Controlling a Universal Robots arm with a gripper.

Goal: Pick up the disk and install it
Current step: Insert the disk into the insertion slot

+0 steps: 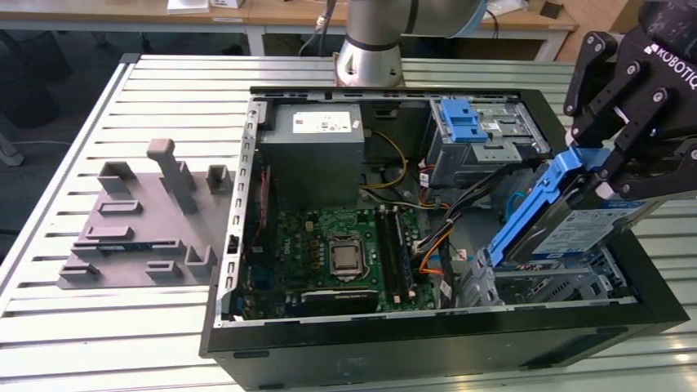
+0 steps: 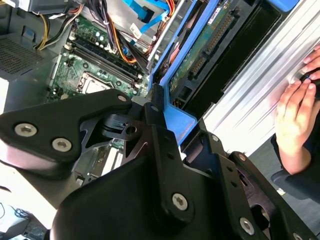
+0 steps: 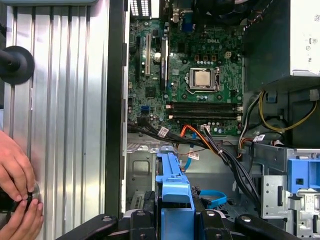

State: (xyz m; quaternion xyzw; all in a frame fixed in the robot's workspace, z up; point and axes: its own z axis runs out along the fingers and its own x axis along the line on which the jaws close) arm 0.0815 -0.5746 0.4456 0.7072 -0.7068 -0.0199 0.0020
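My gripper [image 1: 612, 173] is shut on the disk [image 1: 566, 224], a silver drive with a blue-and-white label in a blue plastic carrier. The disk hangs steeply tilted at the exterior view's right, its lower end down at the grey metal bay [image 1: 544, 287] in the near right corner of the open computer case [image 1: 436, 347]. In the first wrist view the blue carrier [image 3: 172, 182] juts out from between the black fingers [image 3: 145, 220], above the bay's metal floor. The second wrist view shows the disk's circuit-board side [image 2: 210, 45] and a black finger [image 2: 160, 135] pressed against the carrier.
Inside the case lie the green motherboard [image 1: 338, 253], the grey power supply [image 1: 316, 139], loose cables [image 1: 436, 237] and a grey cage with a blue latch [image 1: 468, 122]. A grey fixture [image 1: 142, 220] sits on the slatted table. A person's hands [image 3: 17, 192] rest on the table beside the case.
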